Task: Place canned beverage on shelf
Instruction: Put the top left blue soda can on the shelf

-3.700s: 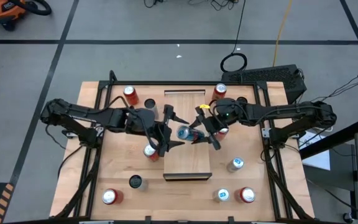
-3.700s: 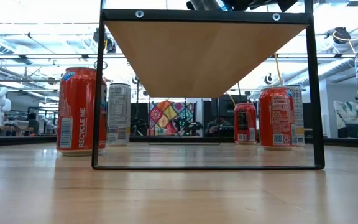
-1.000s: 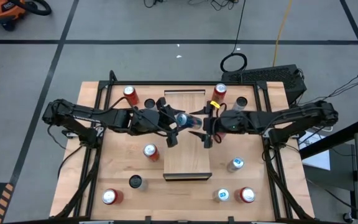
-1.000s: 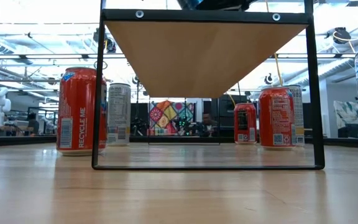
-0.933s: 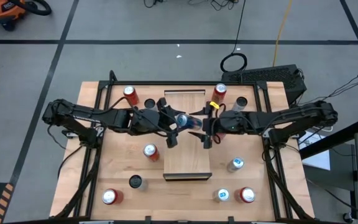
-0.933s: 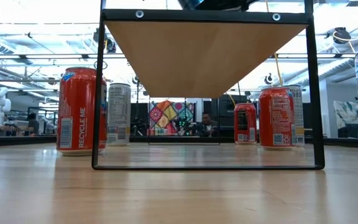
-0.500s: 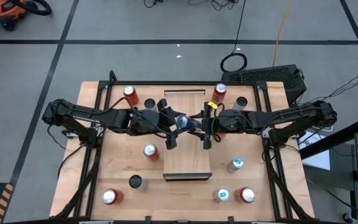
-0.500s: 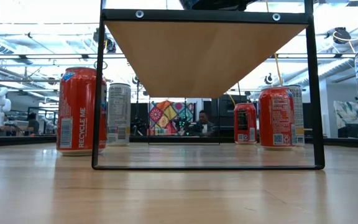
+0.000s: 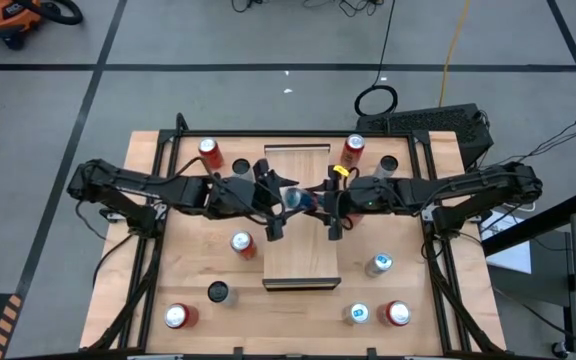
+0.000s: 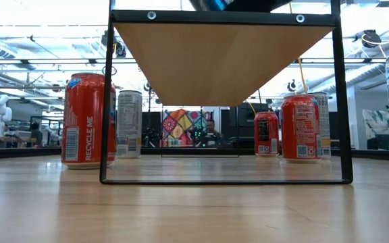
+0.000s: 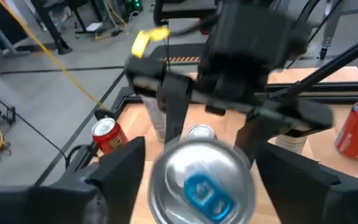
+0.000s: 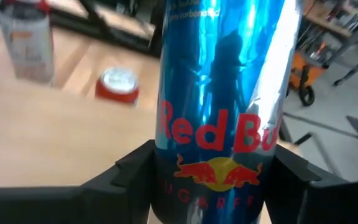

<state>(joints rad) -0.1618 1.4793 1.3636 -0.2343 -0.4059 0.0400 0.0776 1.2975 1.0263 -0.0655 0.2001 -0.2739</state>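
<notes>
The blue can (image 9: 295, 199) hung above the shelf (image 9: 301, 262), toward the board's 12 o'clock end, caught between the two arms, which met nose to nose over the middle of the tabletop (image 9: 193, 265). The right gripper (image 12: 207, 180) was clamped on the can's sides, its fingers (image 12: 124, 171) pressed against the printed wall on either flank. The left gripper (image 11: 197, 180) bracketed the can's end with its jaws spread wide; the silver lid and blue tab faced its camera, and no firm contact showed there. This looked like a handover to the right arm.

The can is likely thin-walled aluminium: stiff enough when full, easily dented, and glossy, so slippery under hard pads. I would hold it mid-body, squarely across the round wall, with moderate squeeze. Tall and narrow, it should tip readily if set down tilted.
</notes>
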